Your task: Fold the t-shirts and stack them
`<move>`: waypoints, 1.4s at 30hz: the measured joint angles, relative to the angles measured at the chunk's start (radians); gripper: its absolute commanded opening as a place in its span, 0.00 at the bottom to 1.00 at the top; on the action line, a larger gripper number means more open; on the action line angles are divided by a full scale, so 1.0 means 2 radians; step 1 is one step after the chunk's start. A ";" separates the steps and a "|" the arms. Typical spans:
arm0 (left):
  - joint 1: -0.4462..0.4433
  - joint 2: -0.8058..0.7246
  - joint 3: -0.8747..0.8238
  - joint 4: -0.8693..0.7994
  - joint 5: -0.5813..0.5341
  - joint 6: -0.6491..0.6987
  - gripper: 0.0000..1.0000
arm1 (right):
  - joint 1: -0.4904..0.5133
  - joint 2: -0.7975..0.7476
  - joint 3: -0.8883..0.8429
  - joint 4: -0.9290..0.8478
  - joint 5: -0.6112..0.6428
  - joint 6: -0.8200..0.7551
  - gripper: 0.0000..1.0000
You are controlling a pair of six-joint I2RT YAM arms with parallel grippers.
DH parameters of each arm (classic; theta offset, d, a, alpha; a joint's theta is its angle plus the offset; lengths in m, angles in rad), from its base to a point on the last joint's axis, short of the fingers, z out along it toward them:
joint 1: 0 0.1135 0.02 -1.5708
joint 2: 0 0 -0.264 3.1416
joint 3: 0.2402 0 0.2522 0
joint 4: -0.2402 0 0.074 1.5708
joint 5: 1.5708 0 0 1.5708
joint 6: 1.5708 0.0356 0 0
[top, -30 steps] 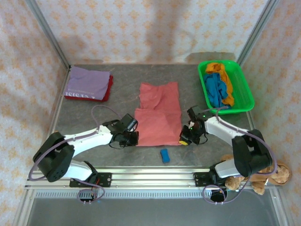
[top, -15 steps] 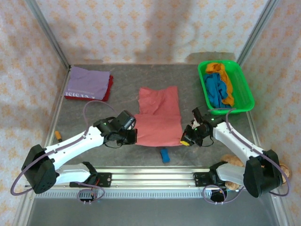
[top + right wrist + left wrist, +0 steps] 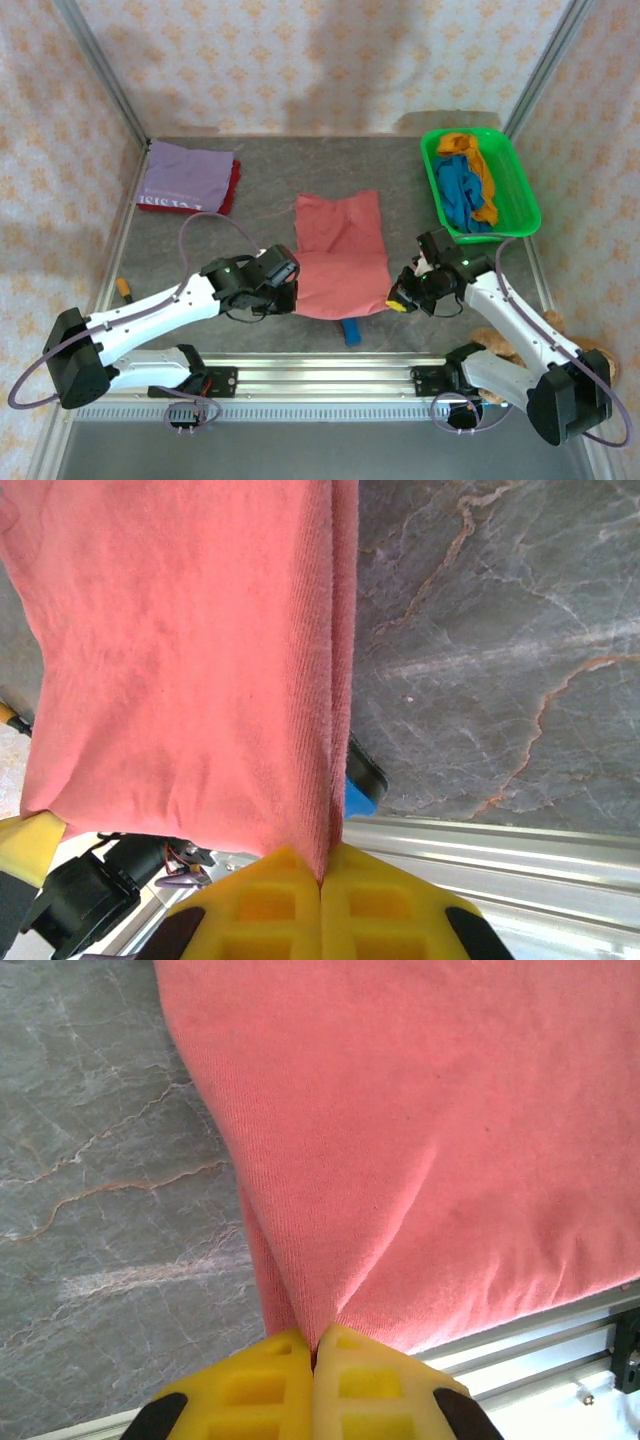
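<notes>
Large salmon-pink soft cloth t-shirt [image 3: 340, 250] mid-frame on grey marbled counter [image 3: 250, 200]. Left hand [image 3: 288, 298], right hand [image 3: 396, 297] each clamped on lower hem corner; we judge paired grip meant to lift hem evenly for fold.

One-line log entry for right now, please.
left gripper: shut on pink shirt, near-left corner | right gripper: shut on pink shirt, near-right corner | near hem raised | lilac shirt: folded, far left
</notes>
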 measured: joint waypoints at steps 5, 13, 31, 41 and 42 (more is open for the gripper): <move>0.000 0.002 0.046 -0.033 -0.019 0.001 0.00 | 0.001 0.006 0.027 -0.030 0.008 -0.003 0.00; 0.076 0.100 0.187 -0.063 -0.027 0.076 0.00 | -0.009 0.132 0.169 -0.036 0.033 -0.043 0.00; 0.214 0.244 0.309 -0.059 0.058 0.154 0.00 | -0.066 0.341 0.364 -0.019 0.032 -0.105 0.00; 0.235 0.291 0.373 -0.067 0.071 0.175 0.00 | -0.074 0.387 0.408 -0.027 0.032 -0.117 0.00; 0.237 0.293 0.376 -0.069 0.072 0.176 0.00 | -0.074 0.391 0.416 -0.030 0.032 -0.118 0.00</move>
